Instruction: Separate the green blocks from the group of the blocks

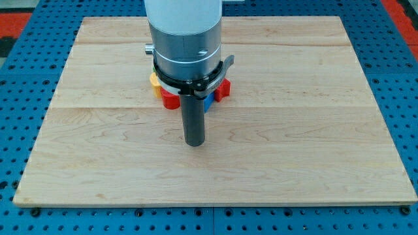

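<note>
A tight group of blocks sits near the middle of the wooden board (pixel 300 130), mostly hidden behind the arm's grey body. A yellow block (pixel 155 81) shows at the group's left, a red block (pixel 170 99) at its lower left, a blue block (pixel 208 101) just right of the rod, and another red block (pixel 224 89) at the right. No green block shows; any is hidden by the arm. My tip (pixel 194 143) rests on the board just below the group, toward the view's bottom, apart from the blocks.
The board lies on a blue perforated table (pixel 405 98). The arm's wide grey cylinder (pixel 186 39) blocks the view of the board's upper middle.
</note>
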`<action>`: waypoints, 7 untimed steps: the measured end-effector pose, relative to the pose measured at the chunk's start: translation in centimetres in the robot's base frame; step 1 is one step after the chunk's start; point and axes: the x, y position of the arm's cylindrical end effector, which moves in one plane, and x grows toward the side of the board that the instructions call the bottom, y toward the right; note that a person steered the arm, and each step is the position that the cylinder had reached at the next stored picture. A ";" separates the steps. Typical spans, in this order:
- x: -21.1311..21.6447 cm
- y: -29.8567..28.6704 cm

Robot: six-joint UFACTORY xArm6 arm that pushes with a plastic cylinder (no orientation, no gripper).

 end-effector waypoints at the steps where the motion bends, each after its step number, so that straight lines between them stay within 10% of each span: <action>1: 0.0 0.0; 5: -3.6 -0.6; 7: -5.7 -12.6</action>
